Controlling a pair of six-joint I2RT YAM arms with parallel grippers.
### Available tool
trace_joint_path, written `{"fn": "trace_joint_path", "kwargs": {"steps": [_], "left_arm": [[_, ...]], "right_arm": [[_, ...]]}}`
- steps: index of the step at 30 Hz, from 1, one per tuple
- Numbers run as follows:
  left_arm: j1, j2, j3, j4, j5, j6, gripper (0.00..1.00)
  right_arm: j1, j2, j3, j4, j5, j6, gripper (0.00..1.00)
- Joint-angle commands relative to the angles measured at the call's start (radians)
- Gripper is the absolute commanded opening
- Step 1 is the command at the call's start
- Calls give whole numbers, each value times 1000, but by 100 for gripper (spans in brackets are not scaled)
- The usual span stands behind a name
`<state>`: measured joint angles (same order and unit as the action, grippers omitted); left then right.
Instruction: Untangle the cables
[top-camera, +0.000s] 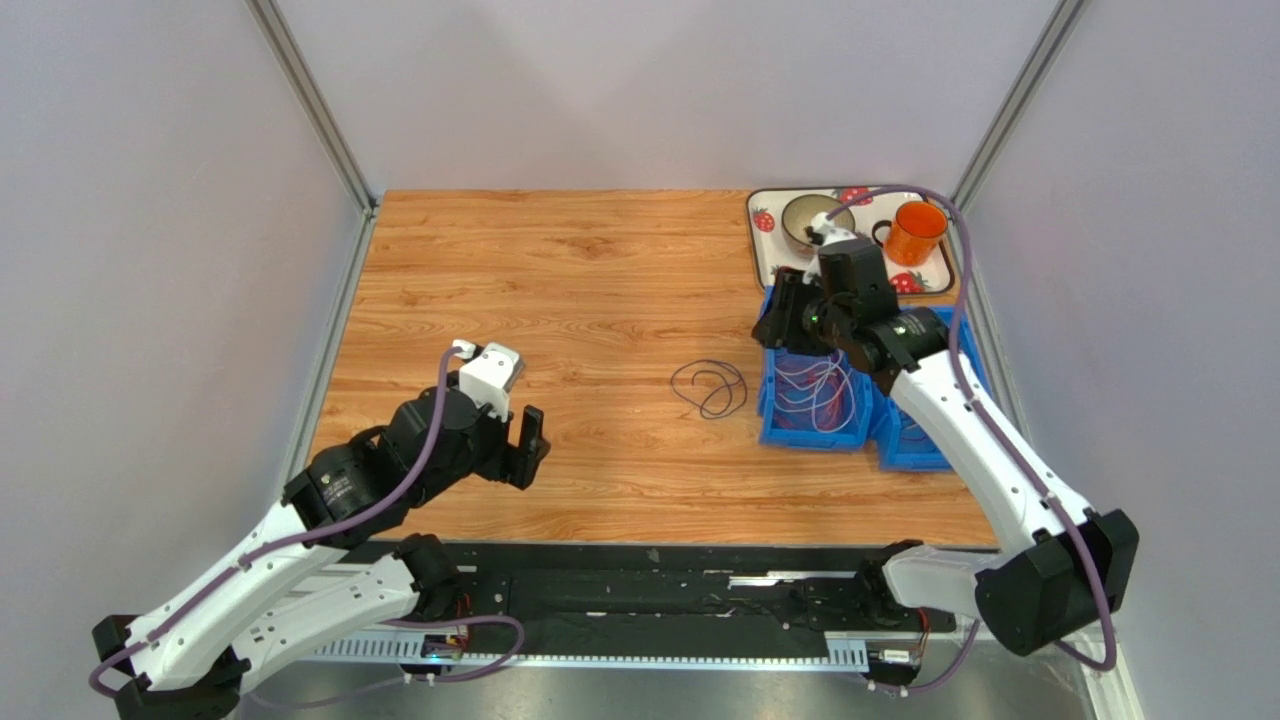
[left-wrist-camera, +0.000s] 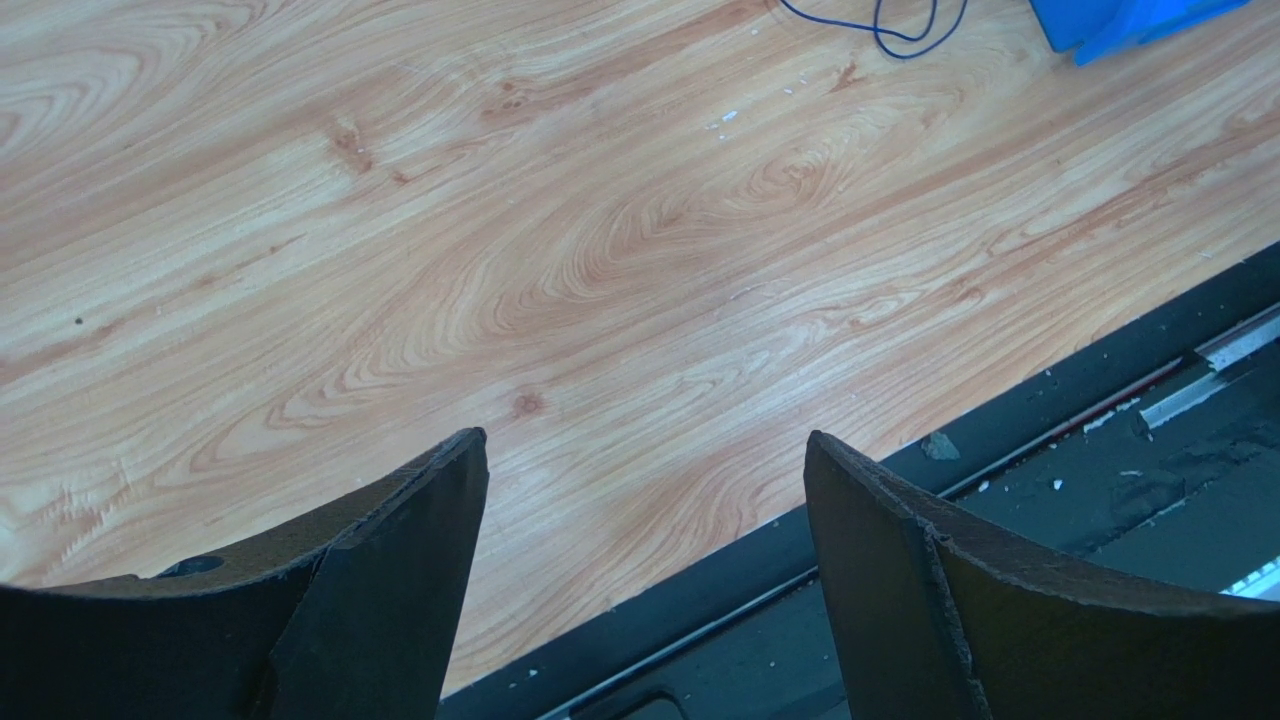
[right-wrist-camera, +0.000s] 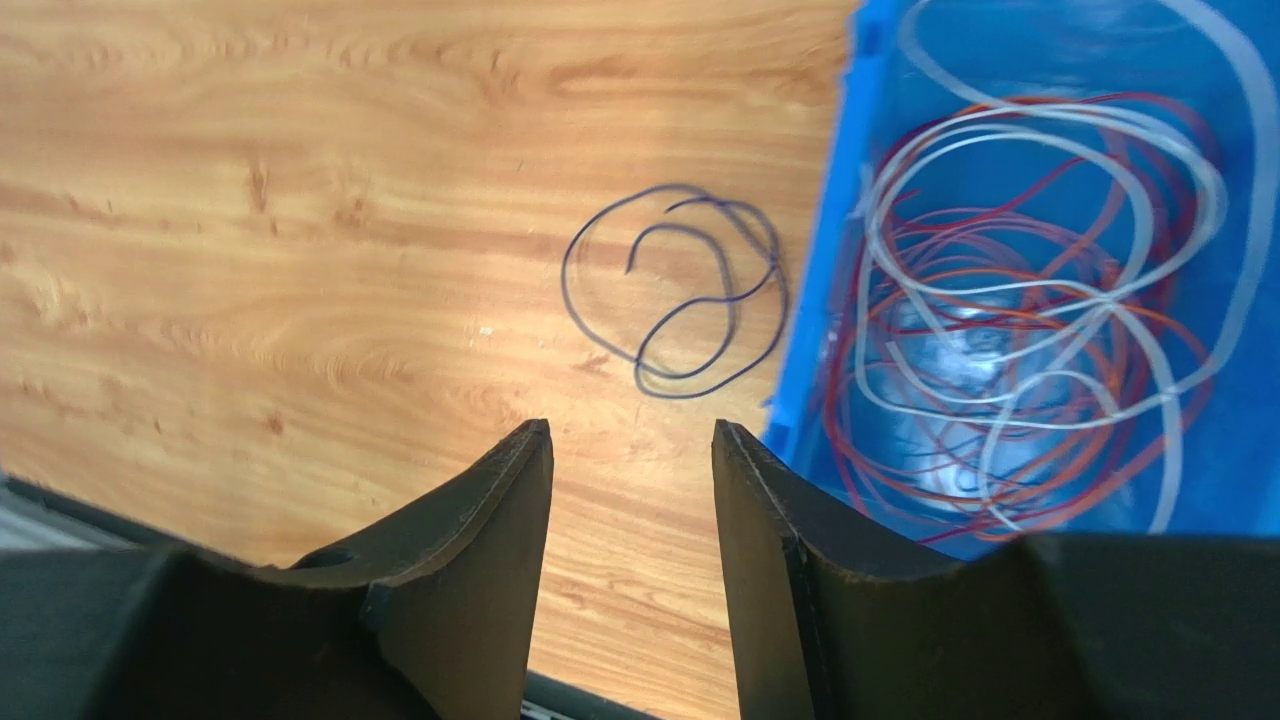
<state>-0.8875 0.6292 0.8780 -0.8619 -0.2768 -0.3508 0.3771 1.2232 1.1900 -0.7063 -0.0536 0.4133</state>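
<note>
A dark purple cable (top-camera: 708, 389) lies alone in loose loops on the wooden table, just left of a blue bin (top-camera: 813, 438). The right wrist view shows this cable (right-wrist-camera: 676, 293) beside the bin's wall (right-wrist-camera: 819, 300). Inside the bin, white and orange-red cables (right-wrist-camera: 1037, 315) lie tangled together. My right gripper (right-wrist-camera: 631, 428) hovers above the bin's far left corner (top-camera: 784, 318), its jaws partly apart with nothing between them. My left gripper (left-wrist-camera: 646, 443) stands wide open and empty over the table's near edge (top-camera: 526, 438), far from the cables.
A patterned tray (top-camera: 769, 240) at the back right holds a bowl (top-camera: 813, 219) and an orange cup (top-camera: 915, 233). A second blue bin (top-camera: 920, 438) sits right of the first. A black rail (top-camera: 676, 593) runs along the near edge.
</note>
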Motion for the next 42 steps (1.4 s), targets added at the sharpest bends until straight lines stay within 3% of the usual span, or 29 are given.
{"fn": "trace_joint_path", "kwargs": {"steps": [1, 8, 13, 21, 42], "left_arm": [[4, 15, -1, 26, -24, 0, 87], [4, 46, 7, 6, -70, -20, 99], [4, 93, 19, -12, -91, -36, 99], [4, 101, 19, -12, -96, -36, 99], [4, 122, 22, -14, -94, -34, 98]], "right_arm": [[115, 67, -3, 48, 1, -27, 47], [239, 217, 33, 67, 85, -34, 53], [292, 308, 43, 103, 132, -42, 57], [295, 415, 69, 113, 175, -90, 53], [301, 595, 95, 185, 113, -114, 47]]}}
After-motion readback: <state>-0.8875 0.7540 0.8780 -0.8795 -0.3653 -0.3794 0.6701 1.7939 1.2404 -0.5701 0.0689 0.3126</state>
